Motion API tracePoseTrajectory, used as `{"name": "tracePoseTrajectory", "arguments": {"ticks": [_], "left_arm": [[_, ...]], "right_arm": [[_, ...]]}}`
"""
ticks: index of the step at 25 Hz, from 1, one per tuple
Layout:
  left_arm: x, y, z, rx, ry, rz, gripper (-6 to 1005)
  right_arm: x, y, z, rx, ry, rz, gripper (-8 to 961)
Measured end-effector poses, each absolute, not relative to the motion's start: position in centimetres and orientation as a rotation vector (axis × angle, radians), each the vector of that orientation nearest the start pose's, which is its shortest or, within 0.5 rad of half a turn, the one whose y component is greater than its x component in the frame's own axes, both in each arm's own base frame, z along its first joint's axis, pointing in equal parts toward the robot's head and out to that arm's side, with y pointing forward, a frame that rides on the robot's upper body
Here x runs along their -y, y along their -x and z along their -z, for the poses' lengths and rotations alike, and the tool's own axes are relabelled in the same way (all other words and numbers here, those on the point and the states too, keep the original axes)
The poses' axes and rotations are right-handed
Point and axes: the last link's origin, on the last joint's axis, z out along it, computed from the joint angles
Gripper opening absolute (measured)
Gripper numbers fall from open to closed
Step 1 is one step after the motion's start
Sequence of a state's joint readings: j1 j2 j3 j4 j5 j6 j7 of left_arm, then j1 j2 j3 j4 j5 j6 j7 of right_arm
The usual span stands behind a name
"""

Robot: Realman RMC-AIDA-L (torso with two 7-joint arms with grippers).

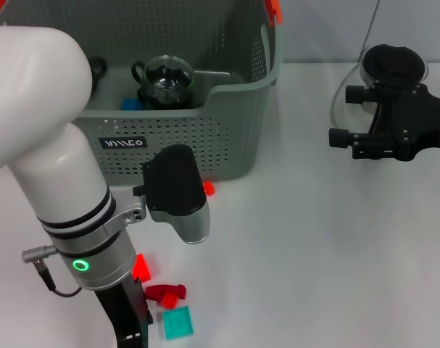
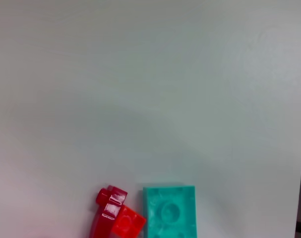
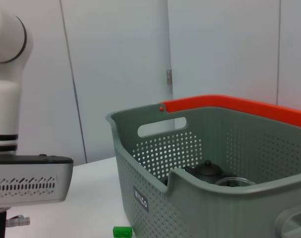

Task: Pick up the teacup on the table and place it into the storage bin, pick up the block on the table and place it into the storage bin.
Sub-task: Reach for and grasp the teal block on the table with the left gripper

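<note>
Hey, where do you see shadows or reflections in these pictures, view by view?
Head view: the left arm casts only a soft shadow on the white table; the glass teapot in the storage bin shows small highlights. Left wrist view: a broad, faint shadow crosses the table above the teal block. Right wrist view: no strong glare.

The storage bin (image 1: 205, 138) stands at the back of the worktop (image 1: 314, 254), left of centre. A glass teapot (image 1: 167, 80) sits inside it. In front of the bin, near the worktop's front edge, a square block (image 1: 177, 322) lies just beside a small cluster of blocks (image 1: 165, 293). The left arm (image 1: 67, 210) stands over them; the right gripper (image 1: 383, 134) is well off to the right.
</note>
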State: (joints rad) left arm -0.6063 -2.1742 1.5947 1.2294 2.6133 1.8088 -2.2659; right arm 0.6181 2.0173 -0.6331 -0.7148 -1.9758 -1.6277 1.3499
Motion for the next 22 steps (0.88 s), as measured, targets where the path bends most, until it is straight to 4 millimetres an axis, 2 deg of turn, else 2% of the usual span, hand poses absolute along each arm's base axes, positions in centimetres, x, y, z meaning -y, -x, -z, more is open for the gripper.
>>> {"name": "tracePoseTrajectory", "arguments": {"ticks": [22], "left_arm": [[-28.56,17.84,7.34,0.522,3.035,-1.006,906]], "right_arm": [[-36.03,-23.48,-4.33,-0.367,2.718,-0.725,926]]}}
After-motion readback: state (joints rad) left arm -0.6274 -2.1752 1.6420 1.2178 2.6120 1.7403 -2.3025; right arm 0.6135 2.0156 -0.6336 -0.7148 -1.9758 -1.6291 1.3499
